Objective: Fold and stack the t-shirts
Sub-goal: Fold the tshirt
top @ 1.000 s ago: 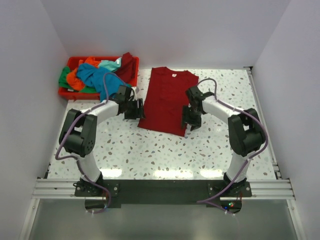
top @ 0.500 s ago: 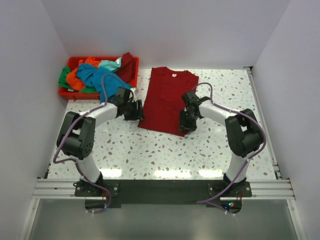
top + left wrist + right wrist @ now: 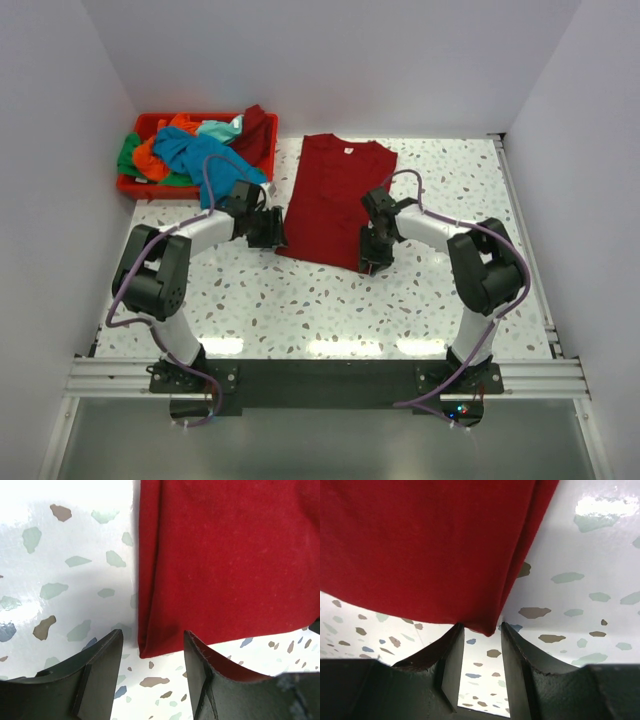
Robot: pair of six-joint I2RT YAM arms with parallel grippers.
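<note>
Tabletop (image 3: 300, 300): white speckled, carries everything.

Our landmark is the dark red t-shirt (image 3: 330, 195). It lies flat mid-tabletop with its sides turned in, so it reads as one long strip (collar at the far end, hem toward the arm bases). We see doubled cloth along both long edges in the wrist views.

Red bin (image 3: 125, 187): just off the shirt's far-left corner, not touching it. The other t-shirts (image 3: 185, 150) are heaped in it, teal blue, orange and green, with one dark red piece draped over the end nearest the shirt.

Left tool (image 3: 152, 640): at the shirt's near-left corner, low over the tabletop. Its jaws stand well apart and straddle the corner, so the cloth tip sits in the gap. Nothing is clamped.

Right tool (image 3: 481, 629): at the shirt's near-right corner. Its jaws are set narrower than the left's, but we see a clear gap between them. The corner tip sits right at the mouth between the fingertips, and we see no pinch on the cloth.
</note>
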